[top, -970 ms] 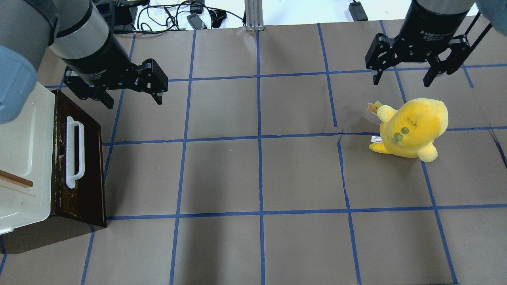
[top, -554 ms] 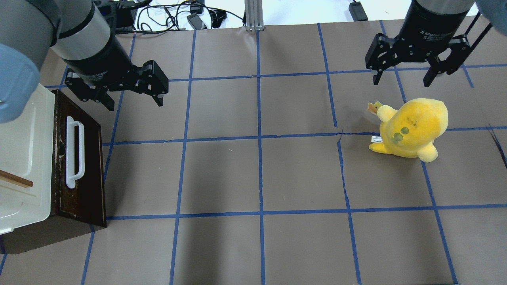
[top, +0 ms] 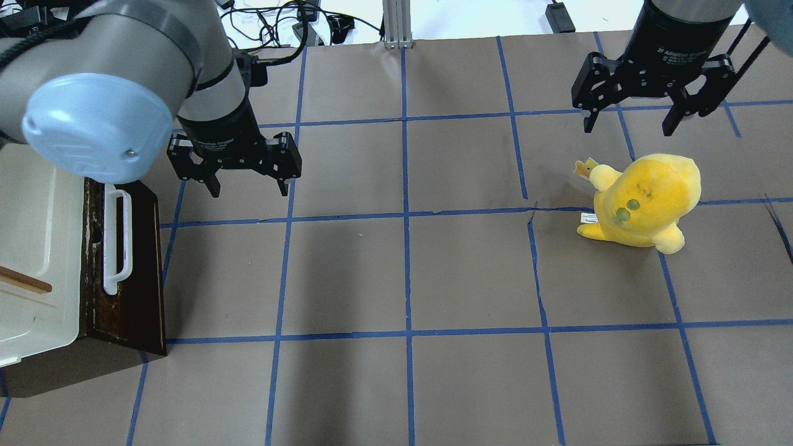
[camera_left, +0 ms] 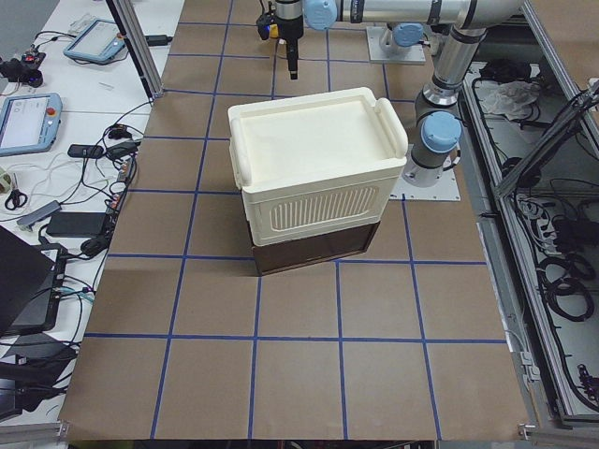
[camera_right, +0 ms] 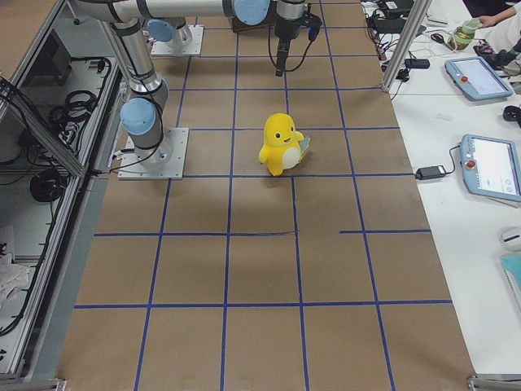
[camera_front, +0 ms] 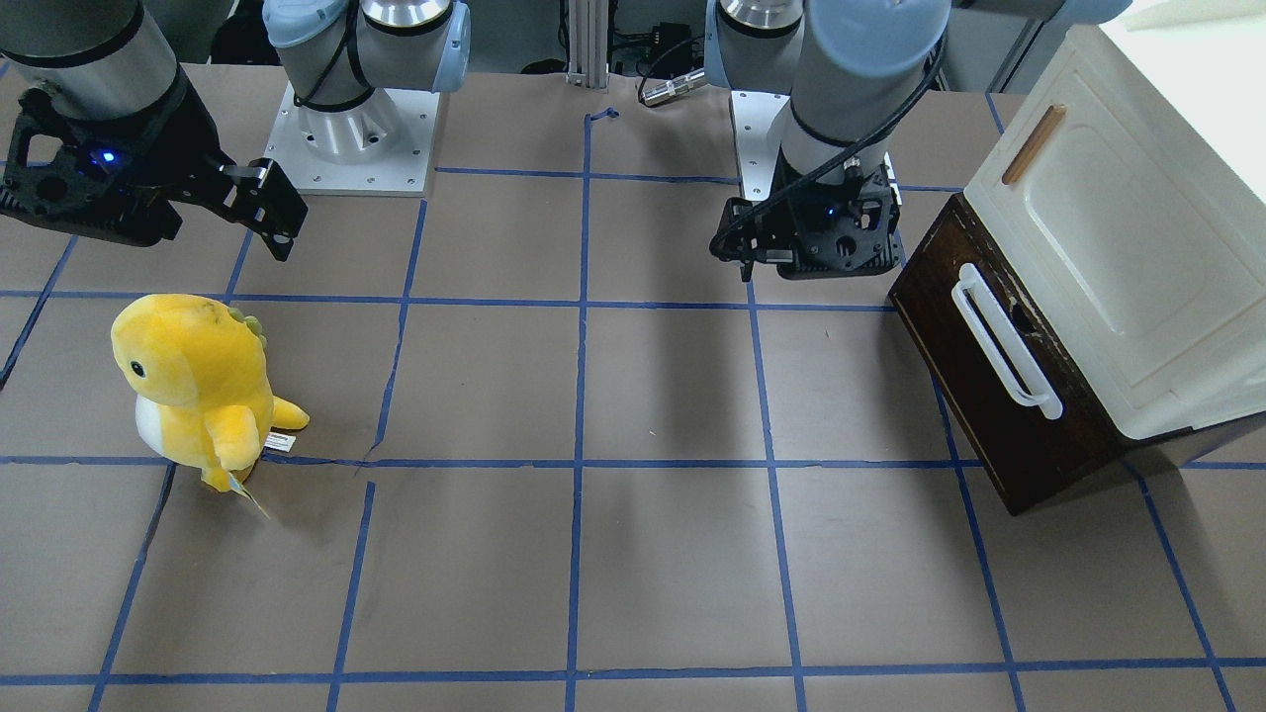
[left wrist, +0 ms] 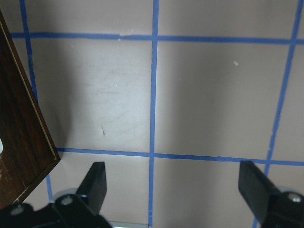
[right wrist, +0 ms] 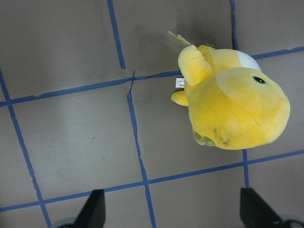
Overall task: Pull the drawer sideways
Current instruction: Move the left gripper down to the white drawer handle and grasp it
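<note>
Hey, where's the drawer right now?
In the overhead view, the drawer sits at the table's left edge, beneath the cream-white cabinet; the open left pincer hangs beside its far corner, not touching.

At the table's left edge the drawer showed its dark front toward the middle. Its white handle was untouched, and a white cabinet sat over it. The left gripper hung open just past the drawer's far end, touching nothing. Near the far right corner the right gripper hung open beyond a yellow plush, apart from it.
</note>
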Robot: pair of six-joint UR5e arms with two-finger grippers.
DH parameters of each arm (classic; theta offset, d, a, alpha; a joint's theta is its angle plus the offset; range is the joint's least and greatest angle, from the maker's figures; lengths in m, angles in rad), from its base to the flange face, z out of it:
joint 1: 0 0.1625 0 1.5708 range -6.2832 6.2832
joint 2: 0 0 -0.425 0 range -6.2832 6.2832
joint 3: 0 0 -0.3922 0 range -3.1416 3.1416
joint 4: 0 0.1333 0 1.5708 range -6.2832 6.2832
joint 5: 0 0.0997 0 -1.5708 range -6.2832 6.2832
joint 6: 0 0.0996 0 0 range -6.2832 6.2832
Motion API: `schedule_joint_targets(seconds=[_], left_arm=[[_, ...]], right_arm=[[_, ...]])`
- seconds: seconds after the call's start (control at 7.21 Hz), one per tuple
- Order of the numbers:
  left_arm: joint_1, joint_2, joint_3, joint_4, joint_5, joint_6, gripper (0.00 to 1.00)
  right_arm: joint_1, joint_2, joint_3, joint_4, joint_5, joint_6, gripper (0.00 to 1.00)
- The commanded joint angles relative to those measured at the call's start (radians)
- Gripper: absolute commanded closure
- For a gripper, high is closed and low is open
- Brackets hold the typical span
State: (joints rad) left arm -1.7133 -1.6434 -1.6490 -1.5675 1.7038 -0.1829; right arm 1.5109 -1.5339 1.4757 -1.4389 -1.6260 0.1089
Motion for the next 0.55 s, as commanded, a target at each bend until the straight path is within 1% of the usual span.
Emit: schedule_joint_targets(seconds=[0.0, 0.14, 0.42], left_arm=[[-0.023, -0.123, -0.073, 0.067, 0.173, -0.030, 0.00], [-0.023, -0.184, -0.080, 0.082, 0.268, -0.030, 0.00], [-0.040, -0.275, -0.104, 0.057, 0.538, -0.039, 0.00]], right_arm=[[0.000, 0.000, 0.000, 0.000, 0.000, 0.000, 0.00], [0.000, 0.000, 0.000, 0.000, 0.000, 0.000, 0.00], [0.000, 0.000, 0.000, 0.000, 0.000, 0.000, 0.00]])
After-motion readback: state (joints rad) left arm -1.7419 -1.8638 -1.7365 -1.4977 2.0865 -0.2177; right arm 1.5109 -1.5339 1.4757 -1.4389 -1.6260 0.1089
